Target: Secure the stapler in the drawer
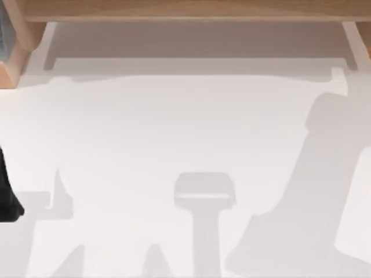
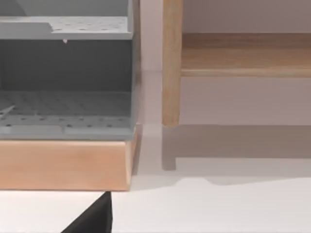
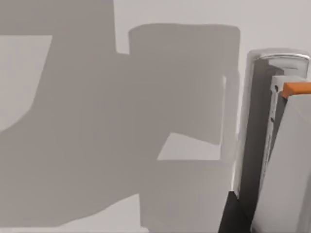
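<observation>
The stapler is grey and silver with an orange tip, and it stands tall over the white table in the right wrist view. A black part of my right gripper lies right beside its lower end; whether it grips the stapler I cannot tell. I see no open drawer. A shadow falls from the light wood furniture at the far side of the table. My left arm is a black shape at the left edge, and a black bit of my left gripper shows.
A grey perforated shelf unit on a wooden base stands at the far left beside a wooden post of the furniture. Arm shadows fall across the white table.
</observation>
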Robot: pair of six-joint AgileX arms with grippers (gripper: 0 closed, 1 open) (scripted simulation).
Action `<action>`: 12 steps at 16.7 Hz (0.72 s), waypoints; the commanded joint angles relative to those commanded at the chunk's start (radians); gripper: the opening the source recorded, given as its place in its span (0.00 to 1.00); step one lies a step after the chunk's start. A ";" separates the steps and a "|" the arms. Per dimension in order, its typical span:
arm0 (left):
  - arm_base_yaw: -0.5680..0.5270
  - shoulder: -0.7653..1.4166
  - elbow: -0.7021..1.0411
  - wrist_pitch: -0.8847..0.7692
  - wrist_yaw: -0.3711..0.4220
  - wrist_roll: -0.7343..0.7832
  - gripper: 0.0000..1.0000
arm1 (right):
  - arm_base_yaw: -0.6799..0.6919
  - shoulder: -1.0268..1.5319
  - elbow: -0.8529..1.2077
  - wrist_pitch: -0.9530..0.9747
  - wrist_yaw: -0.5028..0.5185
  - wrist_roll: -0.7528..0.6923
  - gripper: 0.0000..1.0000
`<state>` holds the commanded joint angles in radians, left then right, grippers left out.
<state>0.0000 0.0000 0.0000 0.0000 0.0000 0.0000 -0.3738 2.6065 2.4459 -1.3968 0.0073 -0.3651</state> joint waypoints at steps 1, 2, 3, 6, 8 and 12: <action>0.000 0.000 0.000 0.000 0.000 0.000 1.00 | 0.001 0.003 0.001 -0.003 0.006 0.010 0.00; 0.000 0.000 0.000 0.000 0.000 0.000 1.00 | 0.001 0.004 0.001 -0.006 0.009 0.015 0.00; 0.000 0.000 0.000 0.000 0.000 0.000 1.00 | 0.001 0.004 0.001 -0.006 0.010 0.015 0.00; 0.000 0.000 0.000 0.000 0.000 0.000 1.00 | 0.001 0.004 0.001 -0.006 0.010 0.015 0.00; 0.000 0.000 0.000 0.000 0.000 0.000 1.00 | 0.001 0.004 0.001 -0.006 0.010 0.015 0.15; 0.000 0.000 0.000 0.000 0.000 0.000 1.00 | 0.001 0.004 0.001 -0.006 0.010 0.015 0.45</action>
<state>0.0000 0.0000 0.0000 0.0000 0.0000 0.0000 -0.3724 2.6108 2.4467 -1.4027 0.0170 -0.3499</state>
